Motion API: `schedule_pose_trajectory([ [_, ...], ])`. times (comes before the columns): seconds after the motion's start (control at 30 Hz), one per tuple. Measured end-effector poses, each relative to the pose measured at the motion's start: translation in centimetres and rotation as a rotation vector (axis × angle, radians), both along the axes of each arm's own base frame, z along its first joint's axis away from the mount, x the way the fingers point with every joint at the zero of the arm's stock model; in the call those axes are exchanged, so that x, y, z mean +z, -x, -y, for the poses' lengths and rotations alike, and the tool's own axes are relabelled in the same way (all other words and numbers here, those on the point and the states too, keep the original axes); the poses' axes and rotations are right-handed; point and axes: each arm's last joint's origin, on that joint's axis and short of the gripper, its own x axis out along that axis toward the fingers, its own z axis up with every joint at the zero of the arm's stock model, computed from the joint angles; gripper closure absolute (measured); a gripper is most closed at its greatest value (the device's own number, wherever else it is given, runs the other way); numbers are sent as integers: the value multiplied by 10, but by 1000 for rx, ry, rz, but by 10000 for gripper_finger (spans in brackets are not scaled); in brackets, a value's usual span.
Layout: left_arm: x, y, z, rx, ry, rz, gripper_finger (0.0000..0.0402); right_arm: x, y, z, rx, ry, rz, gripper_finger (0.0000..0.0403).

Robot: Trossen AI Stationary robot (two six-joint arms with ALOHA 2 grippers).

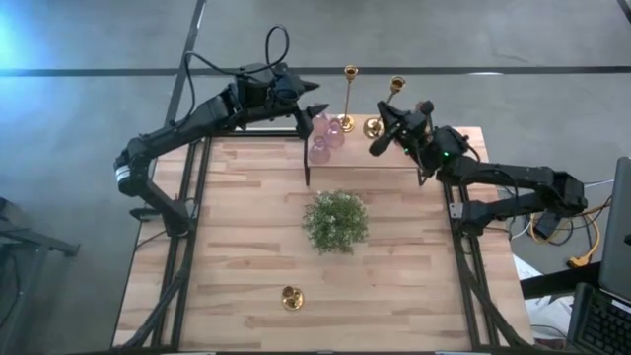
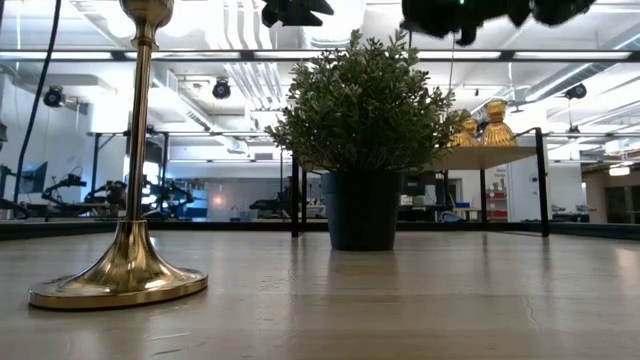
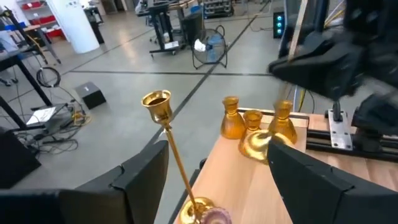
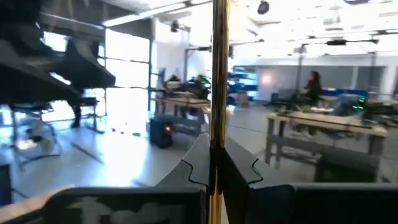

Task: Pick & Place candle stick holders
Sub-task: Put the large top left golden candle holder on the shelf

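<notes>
On the pale wooden surface (image 1: 246,247), a bushy green plant (image 1: 335,220) sits in a dark round pot (image 2: 362,208) at the centre. At its twelve o'clock, by the far edge, pink glass holders (image 1: 325,136) cluster beside a tall shiny brass candlestick (image 1: 348,99). The left pincer (image 1: 314,110) hangs over them, fingers spread, holding nothing. The right pincer (image 1: 379,145), at one o'clock, is pressed together on the thin stem of a second brass candlestick (image 4: 218,93). Bottle-shaped amber glass holders (image 3: 258,126) stand nearby. A third brass candlestick (image 1: 291,297) stands alone at seven o'clock.
</notes>
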Motion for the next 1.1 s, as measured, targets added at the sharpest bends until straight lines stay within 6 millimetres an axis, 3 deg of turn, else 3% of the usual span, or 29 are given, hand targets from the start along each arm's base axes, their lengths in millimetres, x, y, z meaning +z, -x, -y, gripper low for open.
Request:
schedule_pose_trajectory([
  [0.17,0,0,-1,21,-3,-2,125,-20,0,21,-102,-32,-56,394],
  [0.5,0,1,-2,83,-17,3,126,-33,3,60,-216,-93,-51,394],
  [0.83,0,1,-2,82,-15,-1,126,-52,1,82,-273,-157,-61,394],
  [1.1,-1,1,-2,82,-13,-6,126,-59,-5,88,-256,-167,-46,394],
])
